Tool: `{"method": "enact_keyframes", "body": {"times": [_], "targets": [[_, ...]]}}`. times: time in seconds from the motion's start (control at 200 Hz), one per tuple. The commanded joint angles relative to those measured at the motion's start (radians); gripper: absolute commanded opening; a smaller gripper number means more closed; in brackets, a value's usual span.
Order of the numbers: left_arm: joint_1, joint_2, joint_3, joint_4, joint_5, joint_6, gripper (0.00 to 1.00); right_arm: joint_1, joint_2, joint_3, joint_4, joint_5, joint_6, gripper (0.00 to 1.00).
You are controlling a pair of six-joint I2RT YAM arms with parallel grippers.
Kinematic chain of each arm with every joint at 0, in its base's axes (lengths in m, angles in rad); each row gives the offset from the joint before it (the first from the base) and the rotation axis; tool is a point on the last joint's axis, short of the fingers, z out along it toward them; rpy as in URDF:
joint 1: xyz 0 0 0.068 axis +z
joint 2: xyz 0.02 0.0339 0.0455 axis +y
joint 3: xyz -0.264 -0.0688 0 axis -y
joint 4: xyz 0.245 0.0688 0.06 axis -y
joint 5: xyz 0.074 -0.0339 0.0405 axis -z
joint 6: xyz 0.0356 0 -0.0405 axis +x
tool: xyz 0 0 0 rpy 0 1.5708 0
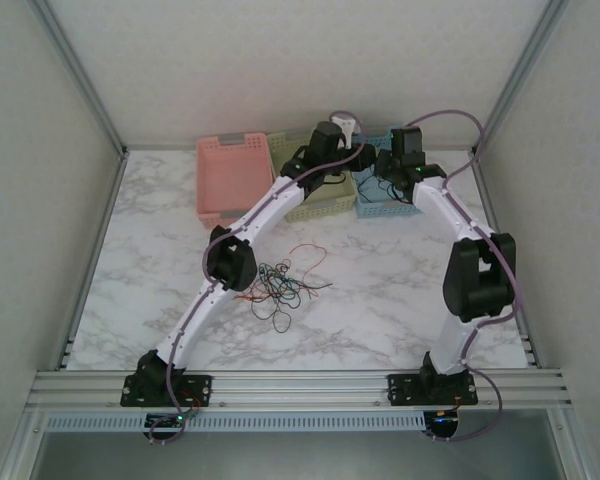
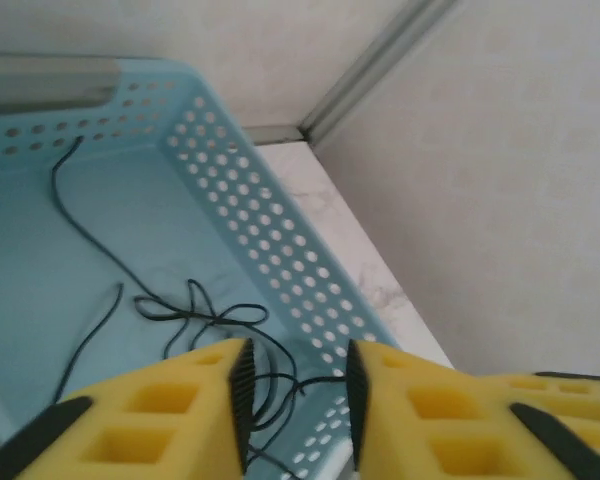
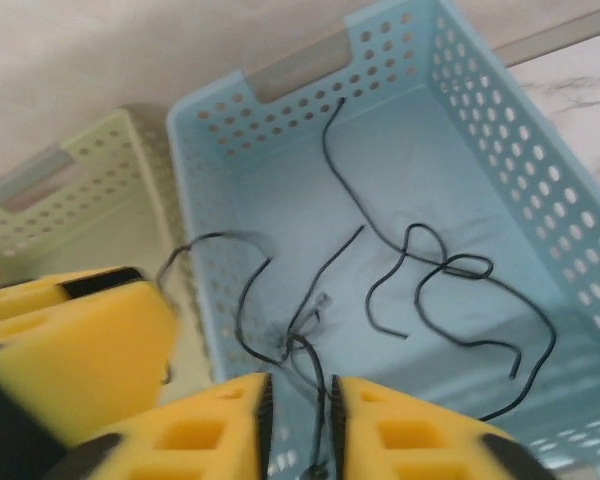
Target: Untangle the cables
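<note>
Item one, my left hand (image 2: 298, 400): yellow fingers parted with a clear gap, gripping nothing, poised over the left side of the blue basket (image 2: 230, 190); a thin black strand on the basket floor shows through the gap, and I cannot tell whether it touches either finger. Item two, my right hand (image 3: 300, 420): fingers a narrow way apart, the gap much wider than any wire, over the near end of the same basket; a black strand runs down between the fingers, and the right wrist view does not settle whether it touches them. Item three, black cables (image 3: 440, 270): several thin loose lengths on the floor of the blue basket, one long piece curling in loops toward the right wall, a few meeting in a small knot just ahead of my right fingers, one hooked over the left wall. Item four, tangle of cables (image 1: 285, 285): red, orange, green, teal and black wires heaped mid-desk, near my left arm's elbow, well apart from the baskets. Item five, red cable (image 1: 310, 252): a loose arc at the tangle's far edge. Item six, pale green basket (image 3: 70, 200), touching the blue one's left side; pink basket (image 1: 230, 175) beyond it. All three baskets line the far edge of the marble desk (image 1: 400, 290).
</note>
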Motion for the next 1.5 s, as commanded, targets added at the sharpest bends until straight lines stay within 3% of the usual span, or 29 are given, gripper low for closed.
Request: {"method": "enact_keyframes", "body": {"times": [0.0,0.125,0.35,0.465,0.621,0.706,0.936,1.111,1.296,1.497], "targets": [[0.000,0.012,0.036,0.058,0.043,-0.015,0.45,0.000,0.056,0.072,-0.017,0.024,0.007,0.34],[0.011,-0.008,0.036,0.030,0.075,-0.006,0.56,-0.021,0.097,0.123,-0.079,0.054,0.034,0.42],[0.016,-0.110,0.036,-0.062,0.103,0.060,0.58,-0.048,0.083,0.102,-0.087,0.008,0.027,0.43],[0.015,-0.182,0.034,-0.140,0.103,0.093,0.56,-0.049,0.057,0.057,-0.050,-0.130,-0.037,0.45],[0.016,-0.324,-0.041,-0.269,0.018,0.155,0.54,-0.043,0.077,0.048,-0.068,-0.285,-0.078,0.49],[0.016,-0.460,-0.204,-0.271,-0.034,0.190,0.54,-0.031,0.094,0.062,-0.083,-0.285,-0.096,0.52],[0.047,-1.002,-1.026,0.055,-0.153,0.191,0.58,0.054,0.261,0.304,-0.279,-0.222,-0.223,0.58],[0.089,-1.347,-1.452,0.060,-0.234,0.154,0.60,0.122,0.381,0.485,-0.413,-0.084,-0.302,0.59],[0.100,-1.667,-1.746,-0.015,-0.298,0.136,0.62,0.167,0.503,0.650,-0.537,0.081,-0.358,0.59],[0.100,-1.852,-1.863,-0.140,-0.284,0.107,0.64,0.178,0.591,0.785,-0.625,0.186,-0.346,0.49]]}}
